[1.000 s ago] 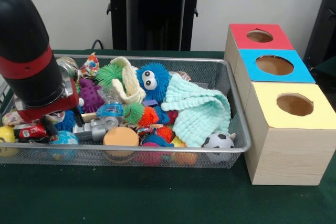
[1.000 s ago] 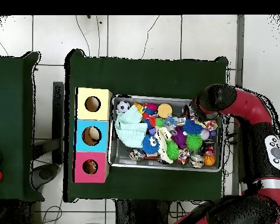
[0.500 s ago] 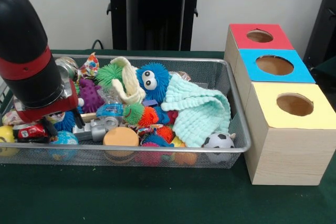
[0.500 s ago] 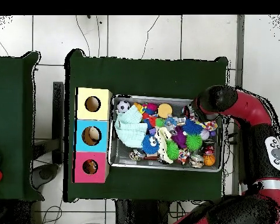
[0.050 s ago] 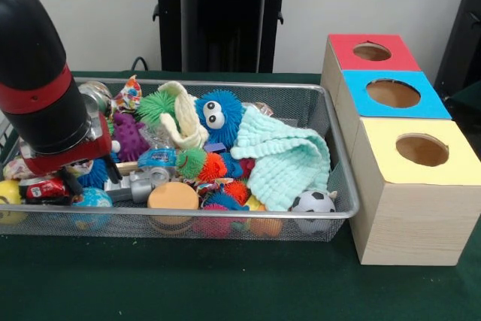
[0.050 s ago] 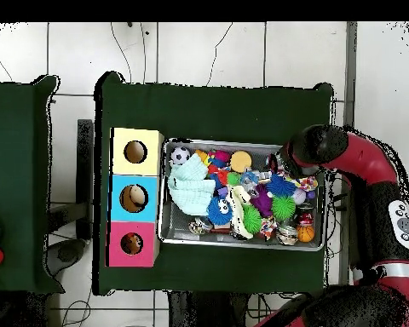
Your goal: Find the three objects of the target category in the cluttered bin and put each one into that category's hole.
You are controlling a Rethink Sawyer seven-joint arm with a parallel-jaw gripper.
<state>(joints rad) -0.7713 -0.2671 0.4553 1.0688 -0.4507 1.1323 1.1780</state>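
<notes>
Arm's black and red wrist drops into one end of the wire mesh bin (image 5: 342, 186). The pincer (image 5: 90, 180) is low among the toys, dark tips visible; they are wide apart.

Right under and beside the pincer: a red drink can (image 5: 43, 189), a blue-green ball (image 5: 92, 199), a grey toy (image 5: 139, 183) touching the tip area. Just past that, an orange disc (image 5: 173, 195) and a purple spiky toy (image 5: 131, 137).

Further along the bin from the pincer: green spiky ball (image 5: 156, 104), cream knitted piece (image 5: 184, 118), blue fuzzy toy with googly eyes (image 5: 218, 115), orange spiky ball (image 5: 213, 166). A mint cloth (image 5: 285, 159) covers much of the far end, with a soccer ball (image 5: 313, 202) at that corner.

Well apart from the pincer, beyond the bin's other end, three wooden boxes stand in a row, touching: red-topped box (image 5: 372, 52), blue-topped box (image 5: 394, 94), yellow-topped box (image 5: 419, 152), each with a round hole.

Surface (image 5: 225, 283) has dark green cloth. Overhead view shows white tiled floor (image 6: 216, 51) and cables around it.
</notes>
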